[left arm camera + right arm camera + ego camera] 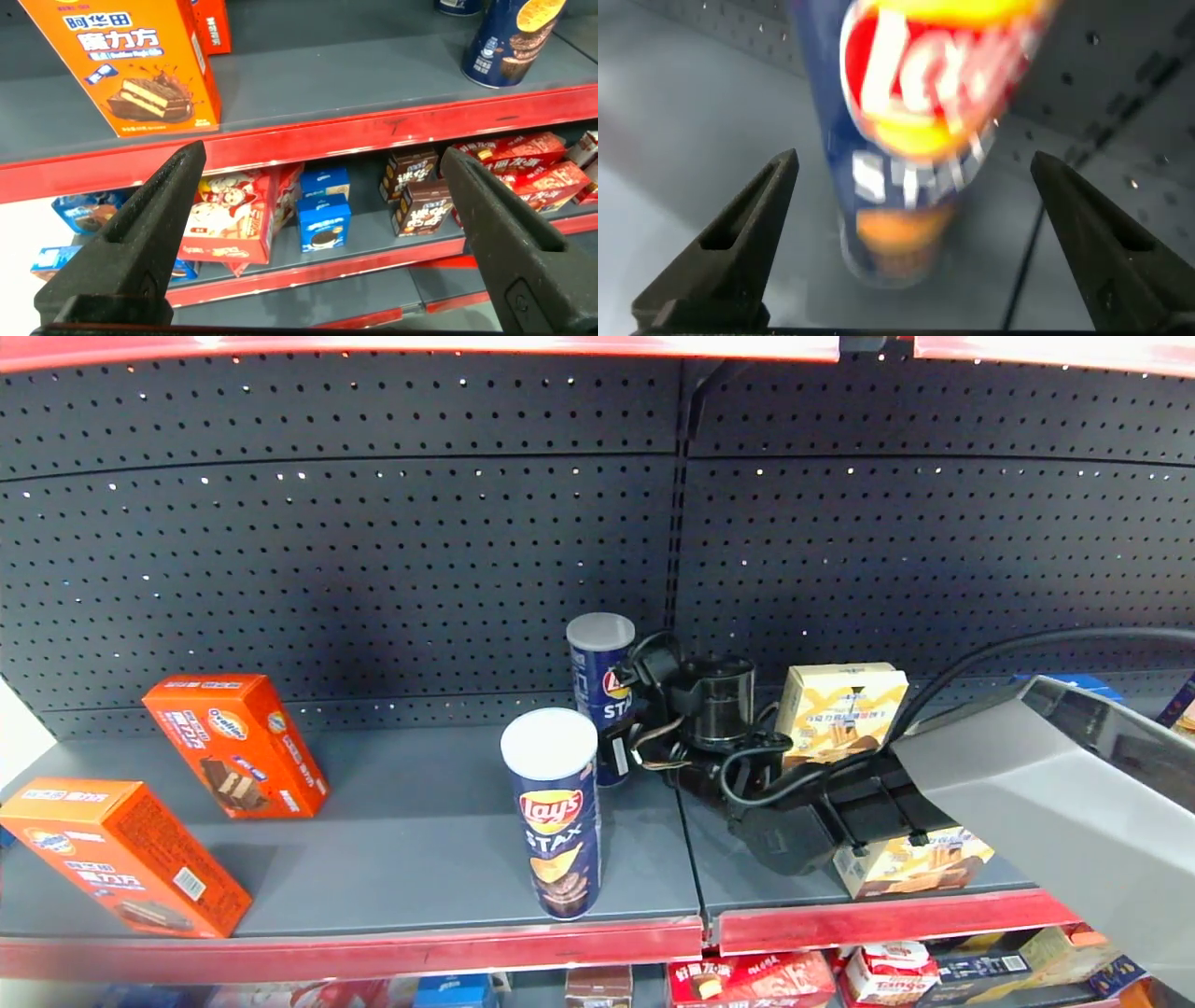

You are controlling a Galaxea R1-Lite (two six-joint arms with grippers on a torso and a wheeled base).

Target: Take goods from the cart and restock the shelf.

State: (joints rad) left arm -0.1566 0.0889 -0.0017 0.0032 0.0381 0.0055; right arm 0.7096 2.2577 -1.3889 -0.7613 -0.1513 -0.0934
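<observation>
Chip can no. 1, rear chip can [600,691]: dark-blue cardboard cylinder with a pale plastic lid. It stands upright towards the back of the grey metal shelf [411,821], near the black perforated back panel [373,569]. The right gripper [912,159] is at this can. In the right wrist view its two black fingers are spread wide with the can between them and a gap on each side, so there is no grip. The can is blurred in that view.

Chip can no. 2, front chip can [553,812]: same dark-blue cylinder, white lid. It stands upright just behind the red front rail [373,947], ahead of the rear can and a little left of it, not touching it.

At the left of the shelf, the rear orange cake box [233,747] stands tilted, and the front orange cake box [121,854] is at the left front corner. They are apart.

To the right of the arm, the upright beige snack box [840,705] stands near the back. A second beige snack box [920,863] sits at the front edge, partly covered by the arm.

The left gripper [322,154] is low in front of the red rail with its fingers wide apart. Between them the left wrist view shows the lower shelf stock: blue cookie boxes [324,219], brown boxes [420,191] and red packs [523,163].
</observation>
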